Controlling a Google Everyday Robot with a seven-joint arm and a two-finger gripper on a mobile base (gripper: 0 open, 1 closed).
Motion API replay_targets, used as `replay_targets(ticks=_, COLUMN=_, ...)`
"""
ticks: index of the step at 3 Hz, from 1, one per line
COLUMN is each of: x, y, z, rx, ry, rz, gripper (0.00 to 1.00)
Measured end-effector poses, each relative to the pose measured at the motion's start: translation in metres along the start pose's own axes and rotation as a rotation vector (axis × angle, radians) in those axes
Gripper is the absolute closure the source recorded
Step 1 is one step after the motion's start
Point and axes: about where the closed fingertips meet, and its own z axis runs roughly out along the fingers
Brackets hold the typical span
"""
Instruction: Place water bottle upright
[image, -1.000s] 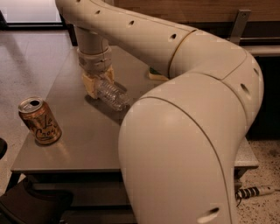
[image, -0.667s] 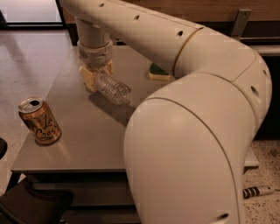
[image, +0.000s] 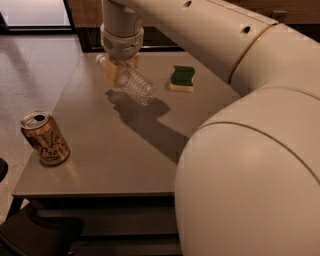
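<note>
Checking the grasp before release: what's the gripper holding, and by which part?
The gripper, above the far side of the table, holds the water bottle near its neck end, tilted.

The arm (image: 260, 190) is a run of smooth, glossy, cream-white shells, thick and rounded like bent pipe. A thin tan seam (image: 248, 47) rings the joint between two sections. Small dark round holes (image: 246, 29) dot the upper shell. The wrist (image: 121, 40) is a narrower cylinder with stepped collars. Just under it, at the upper left of the camera view, sits the gripper (image: 120, 75), with short pale-yellow fingers (image: 110, 75).
</note>
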Motion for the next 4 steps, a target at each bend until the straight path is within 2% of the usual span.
replay_targets(ticks=1, x=0.018, y=-0.015, z=-0.034, rx=0.005, ry=-0.141, rz=0.023, gripper=1.00)
replay_targets(ticks=2, x=0.027, y=-0.027, z=-0.052, rx=-0.006, ry=-0.273, rz=0.035, gripper=1.00)
replay_targets(ticks=3, x=0.024, y=-0.035, z=-0.064, rx=-0.013, ry=-0.376, rz=-0.004, gripper=1.00)
replay_targets(ticks=4, x=0.003, y=-0.040, z=-0.077, rx=-0.025, ry=-0.518, rz=-0.112, gripper=1.00)
